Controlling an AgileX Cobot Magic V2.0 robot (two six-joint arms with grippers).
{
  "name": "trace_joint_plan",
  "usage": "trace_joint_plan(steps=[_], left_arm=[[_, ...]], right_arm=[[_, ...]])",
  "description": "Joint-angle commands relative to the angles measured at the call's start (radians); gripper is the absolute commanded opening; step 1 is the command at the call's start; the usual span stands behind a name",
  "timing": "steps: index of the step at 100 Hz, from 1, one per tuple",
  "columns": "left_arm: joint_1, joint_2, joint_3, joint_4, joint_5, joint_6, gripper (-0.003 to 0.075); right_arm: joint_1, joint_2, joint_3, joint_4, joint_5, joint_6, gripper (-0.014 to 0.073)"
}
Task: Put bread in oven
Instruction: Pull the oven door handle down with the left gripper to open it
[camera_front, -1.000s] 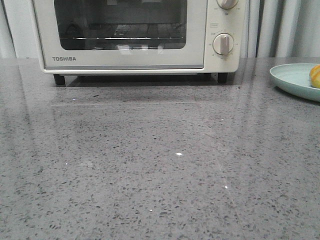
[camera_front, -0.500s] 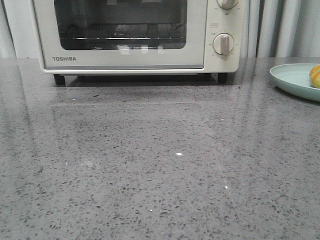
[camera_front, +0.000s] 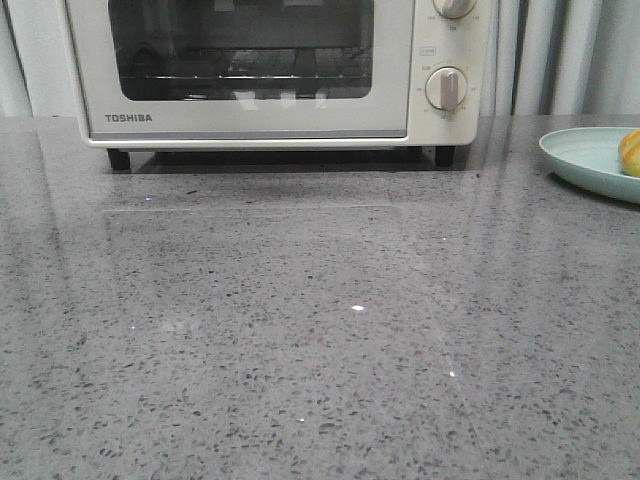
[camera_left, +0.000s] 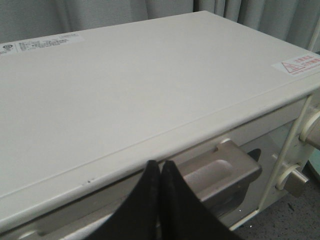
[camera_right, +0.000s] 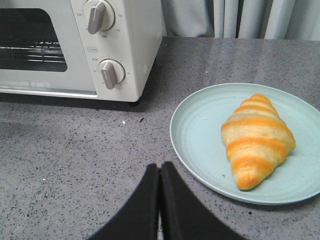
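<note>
The cream-white Toshiba oven (camera_front: 250, 70) stands at the back of the counter with its glass door closed. The left wrist view shows its flat top (camera_left: 130, 90) and grey door handle (camera_left: 220, 167). My left gripper (camera_left: 160, 164) is shut and empty, just above the front top edge next to the handle. The bread (camera_right: 256, 138), a golden striped croissant, lies on a pale green plate (camera_right: 200, 130) to the right of the oven; only its edge shows in the front view (camera_front: 631, 152). My right gripper (camera_right: 160, 166) is shut and empty above the counter, beside the plate's rim.
The grey speckled stone counter (camera_front: 320, 330) stretches in front of the oven. Two round knobs (camera_right: 111, 73) sit on the oven's right panel. Grey curtains (camera_front: 560, 55) hang behind. Neither arm shows in the front view.
</note>
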Motion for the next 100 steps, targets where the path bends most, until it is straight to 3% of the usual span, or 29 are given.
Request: trace_joint_plan(steps=[1, 37, 100], left_arm=[[-0.001, -0.035, -0.009, 0.003, 0.015, -0.007, -0.0022], [-0.001, -0.08, 0.019, 0.004, 0.105, -0.007, -0.0022], [-0.003, -0.265, 0.402, 0.001, 0.113, -0.016, -0.0022]], right_arm=[[0.003, 0.006, -0.036, -0.013, -0.074, -0.002, -0.0048], [0.003, 0.006, -0.036, -0.013, -0.074, -0.002, -0.0048], [0.003, 0.006, -0.036, 0.004, -0.087, -0.002, -0.0048]])
